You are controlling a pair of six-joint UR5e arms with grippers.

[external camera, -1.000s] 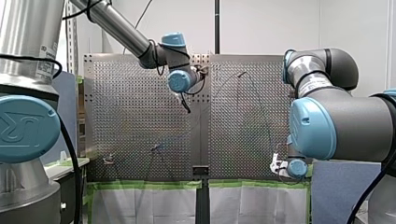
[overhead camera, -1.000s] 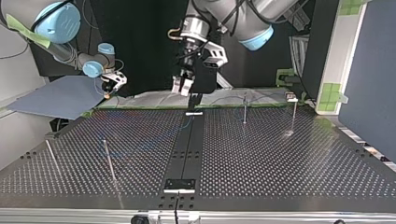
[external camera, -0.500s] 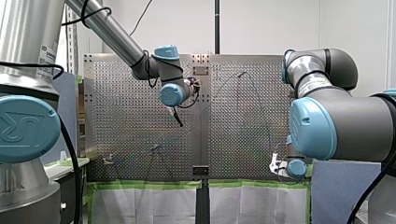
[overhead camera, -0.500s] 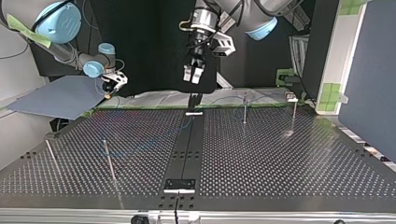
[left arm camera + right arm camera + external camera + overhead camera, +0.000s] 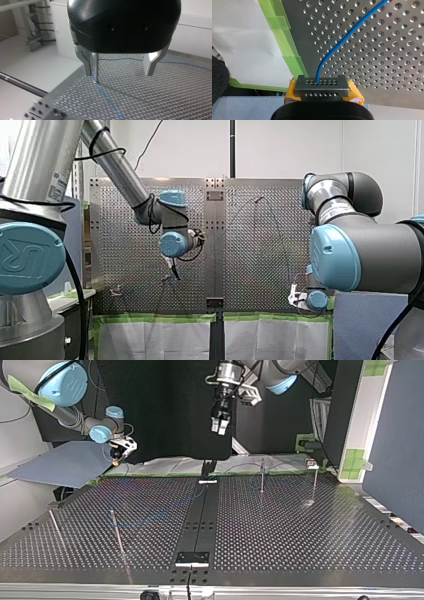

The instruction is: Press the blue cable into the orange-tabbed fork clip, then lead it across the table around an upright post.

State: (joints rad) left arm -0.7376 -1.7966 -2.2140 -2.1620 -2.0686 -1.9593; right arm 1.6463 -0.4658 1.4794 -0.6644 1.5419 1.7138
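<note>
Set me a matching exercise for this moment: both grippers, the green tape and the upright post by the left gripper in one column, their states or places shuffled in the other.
Column one
1. my left gripper
2. my right gripper
3. green tape
4. upright post

Column two
A. runs along the table's edge
B. shut on the blue cable
C. stands on the table, blue cable at its foot
D. open, holding nothing

Pairs: 1-D, 2-B, 3-A, 4-C.
</note>
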